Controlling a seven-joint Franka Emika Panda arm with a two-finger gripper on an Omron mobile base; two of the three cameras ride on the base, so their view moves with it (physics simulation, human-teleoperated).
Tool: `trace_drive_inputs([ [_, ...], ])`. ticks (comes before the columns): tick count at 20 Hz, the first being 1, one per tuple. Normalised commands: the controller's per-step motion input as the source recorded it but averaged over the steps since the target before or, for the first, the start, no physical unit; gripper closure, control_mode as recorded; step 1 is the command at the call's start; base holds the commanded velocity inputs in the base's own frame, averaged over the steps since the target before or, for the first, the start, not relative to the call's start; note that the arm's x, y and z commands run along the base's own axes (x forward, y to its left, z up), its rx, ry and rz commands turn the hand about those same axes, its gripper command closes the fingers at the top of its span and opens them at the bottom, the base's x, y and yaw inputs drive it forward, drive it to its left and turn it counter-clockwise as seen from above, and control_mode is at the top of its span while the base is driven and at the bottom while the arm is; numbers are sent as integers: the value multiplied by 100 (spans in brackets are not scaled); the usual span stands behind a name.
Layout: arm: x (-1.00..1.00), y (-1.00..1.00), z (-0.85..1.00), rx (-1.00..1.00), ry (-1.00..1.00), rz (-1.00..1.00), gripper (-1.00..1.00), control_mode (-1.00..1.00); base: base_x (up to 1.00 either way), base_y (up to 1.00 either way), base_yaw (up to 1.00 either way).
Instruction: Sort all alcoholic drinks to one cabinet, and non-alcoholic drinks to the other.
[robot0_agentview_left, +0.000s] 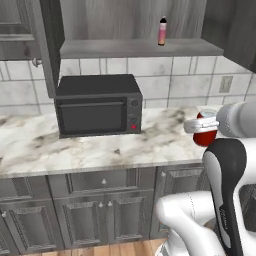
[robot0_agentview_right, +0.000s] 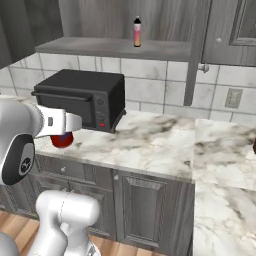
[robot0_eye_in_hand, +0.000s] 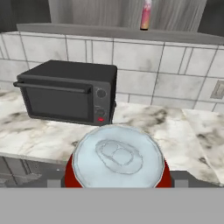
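Gripper (robot0_eye_in_hand: 114, 186) straddles the can (robot0_eye_in_hand: 117, 158), fingers closed on it, probably headed for the shelf (robot0_agentview_left: 100, 49) beside the pink bottle (robot0_agentview_left: 162, 31).

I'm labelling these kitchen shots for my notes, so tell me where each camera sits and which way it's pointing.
Left base view: behind the arm on its left, looking forward and down at the marble counter and toaster oven; the white arm rises lower right.
Right base view: behind on its right, same counter; the arm rises lower left.
Hand view: on the hand, looking along the gripper over the red soda can.
Shared: all show the oven, can and the pink bottle in the open cabinet.
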Motion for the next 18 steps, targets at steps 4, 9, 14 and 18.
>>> trace_drive_inputs([
  [4, 0, 0, 0, 0, 0, 0, 100, 100, 50, -30, 5],
  [9, 0, 0, 0, 0, 0, 0, 100, 100, 49, -31, 5],
  [14, 0, 0, 0, 0, 0, 0, 100, 100, 49, -33, 5],
  [18, 0, 0, 0, 0, 0, 0, 100, 100, 47, -33, 5],
])
